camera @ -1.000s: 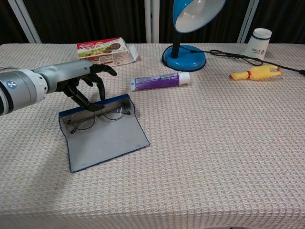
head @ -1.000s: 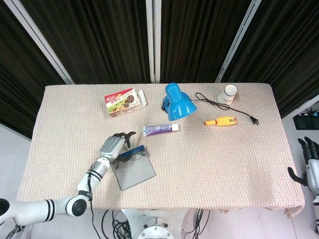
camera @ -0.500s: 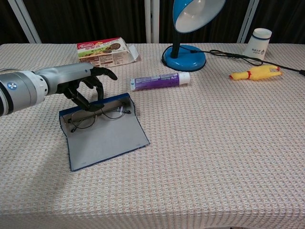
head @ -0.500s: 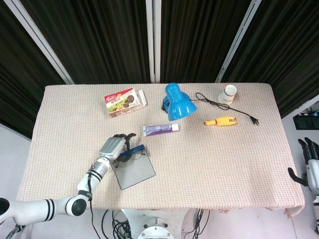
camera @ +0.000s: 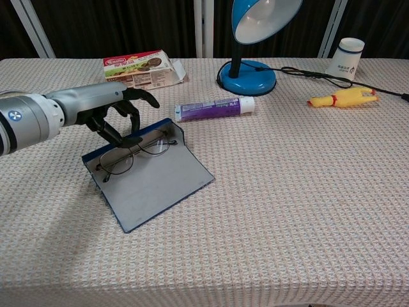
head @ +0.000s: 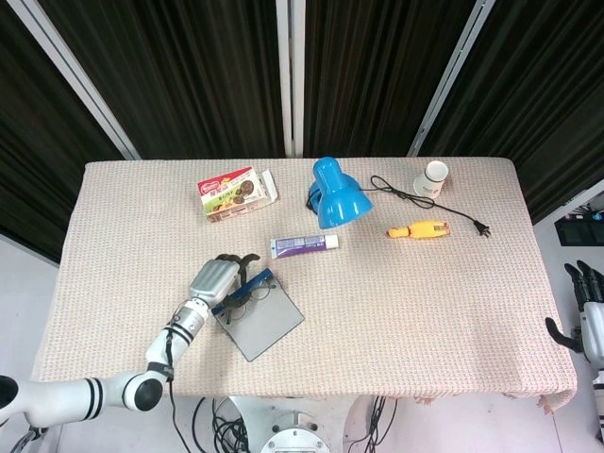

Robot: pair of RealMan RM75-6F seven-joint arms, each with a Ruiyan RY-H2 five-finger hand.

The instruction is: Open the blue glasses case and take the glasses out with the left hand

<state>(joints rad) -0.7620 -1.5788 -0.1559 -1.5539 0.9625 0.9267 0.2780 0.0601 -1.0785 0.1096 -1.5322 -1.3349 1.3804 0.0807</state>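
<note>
**Case swings round under the left hand**

Since the earlier frames the open blue glasses case (camera: 153,182) has turned on the table: its flat grey lid, which lay squarely toward the robot, now points off toward the robot's right, and its spine edge sits at a slant beneath the fingers. The left hand (camera: 105,109) has stayed where it was.

The woven beige tablecloth (camera: 287,192) bears everything. Beyond the left hand and to its right stands one blue desk lamp (camera: 252,35), its black cord (camera: 307,71) trailing away toward the far right. Just beyond the hand lies one red-and-white biscuit box (camera: 142,67).

The case lies open directly under and just in front of the left hand, lid flat, so the opening step looks done. One pair of thin wire-framed glasses (camera: 133,153) rests in it, temples folded, at the hinge edge nearest the fingers. That hand hangs palm down with its dark fingers (camera: 131,112) curled toward the case's rim. It appears to touch the rim, but whether it grips the frame cannot be told; the glasses look unlifted.

To the hand's right lies one purple tube (camera: 214,109); well beyond that, one yellow rubber chicken (camera: 342,97) and one white paper cup (camera: 349,56).

The right hand (head: 583,316) hangs off the table's right edge, fingers apart, holding nothing.
</note>
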